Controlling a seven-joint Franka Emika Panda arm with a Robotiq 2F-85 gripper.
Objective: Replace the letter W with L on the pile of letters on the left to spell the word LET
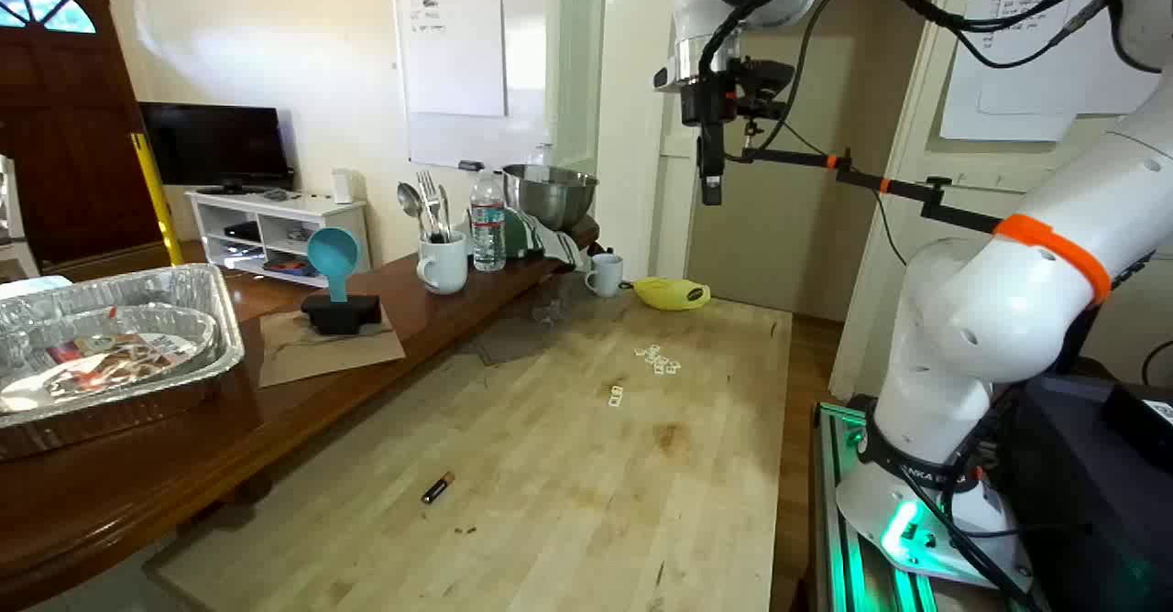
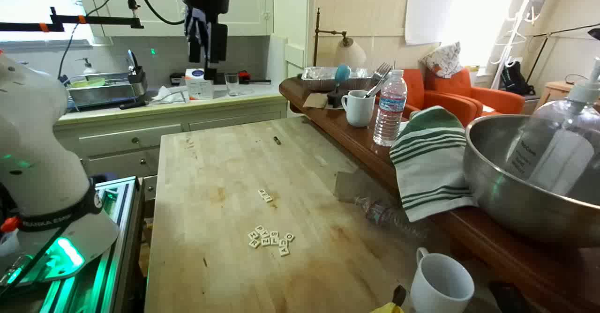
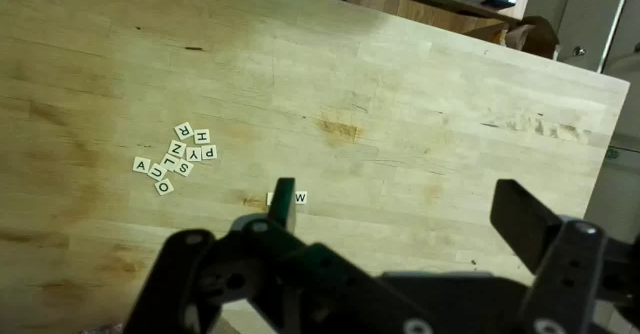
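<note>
Note the risk of dragging the S tile (image 3: 184, 167) askew, owing to tight packing against the L tile (image 3: 170, 162), between nine and ten o'clock from the W tile (image 3: 300, 197) in the wrist view, and the jaws spread wide, holding and touching nothing, well above the bench (image 3: 310, 94).

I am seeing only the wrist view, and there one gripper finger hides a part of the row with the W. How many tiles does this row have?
Observer: An exterior view shows it whole, a row of three tiles.

Operator: Understood. And how is my height, before I go down?

Observer: You have much room. Both exterior views show the gripper high above the table, with a wide gap of air below it.
</note>
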